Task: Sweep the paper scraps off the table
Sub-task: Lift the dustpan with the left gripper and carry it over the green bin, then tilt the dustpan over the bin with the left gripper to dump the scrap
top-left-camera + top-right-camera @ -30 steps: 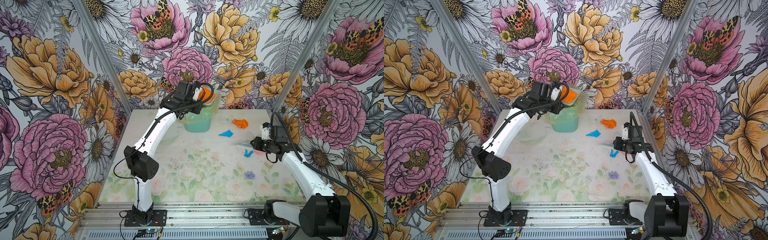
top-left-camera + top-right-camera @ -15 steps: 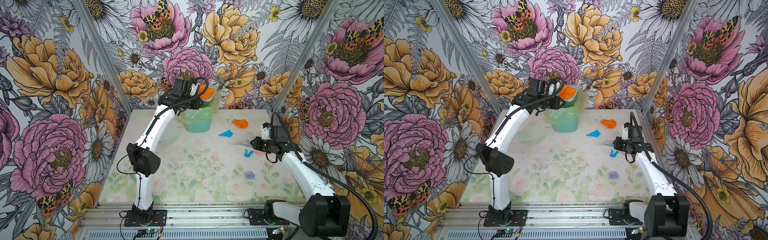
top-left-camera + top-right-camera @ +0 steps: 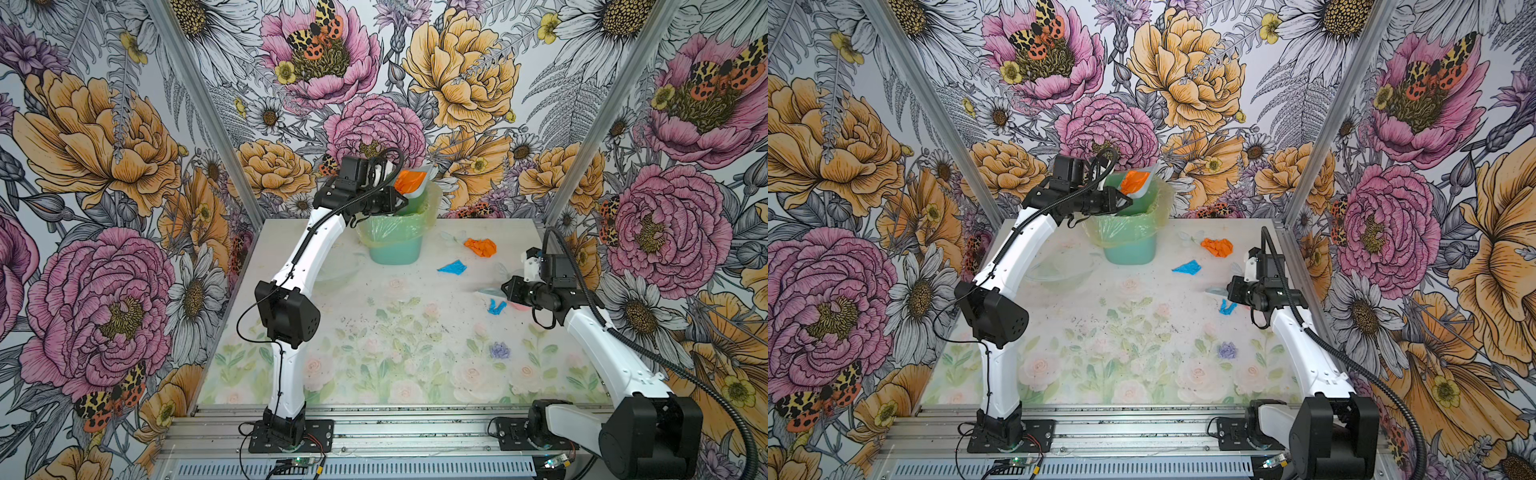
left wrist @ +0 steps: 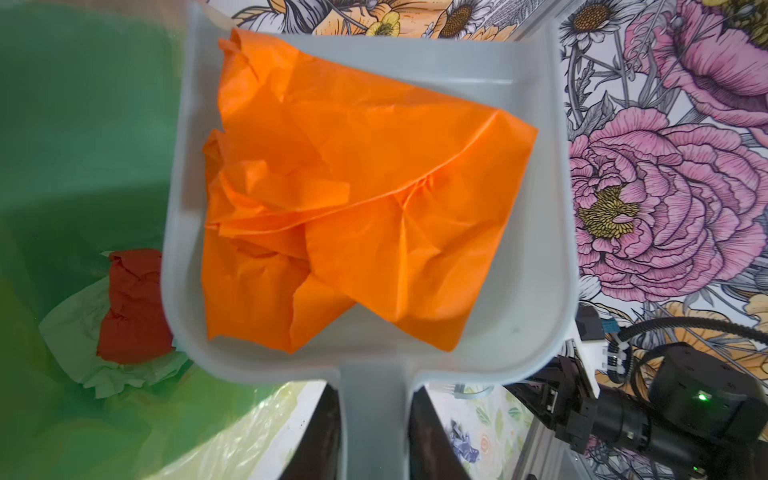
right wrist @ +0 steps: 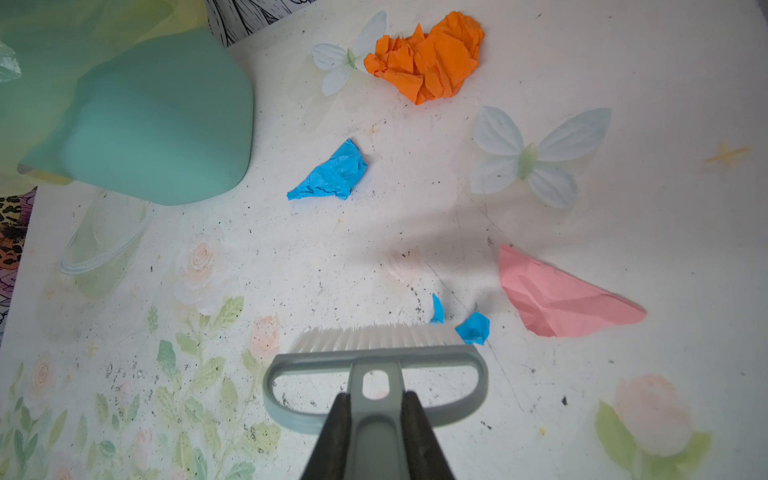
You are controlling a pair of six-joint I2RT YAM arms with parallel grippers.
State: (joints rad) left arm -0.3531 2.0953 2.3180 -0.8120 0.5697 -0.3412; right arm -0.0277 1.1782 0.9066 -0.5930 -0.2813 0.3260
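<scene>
The left gripper (image 4: 376, 417) was clamped tight on the handle of the dustpan (image 4: 540, 316), whose long axis ran straight out ahead of the jaws. One orange wad (image 4: 353, 199) filled the pan. The open mouth of the bin (image 4: 83, 124) lay below and to one side of the gripper, so emptying looked to depend on tipping the pan toward that side. One red scrap (image 4: 133, 307) already sat at the bin's bottom on some pale paper.

The right gripper (image 5: 376, 419) was closed on the handle of the brush (image 5: 374, 355), its bristles crosswise to the jaws and low over the table (image 5: 291, 257). This arm was by far the nearer to the loose paper scraps. Two small blue bits (image 5: 473, 328) touched the bristles at one end, though they could be a single torn piece partly hidden. One pink piece (image 5: 561, 299) lay just beside that same end. One blue scrap (image 5: 332, 174) lay farther ahead, and a second orange wad (image 5: 428, 58) beyond it, farthest from the gripper. There was one dustpan, one brush and one bin.
</scene>
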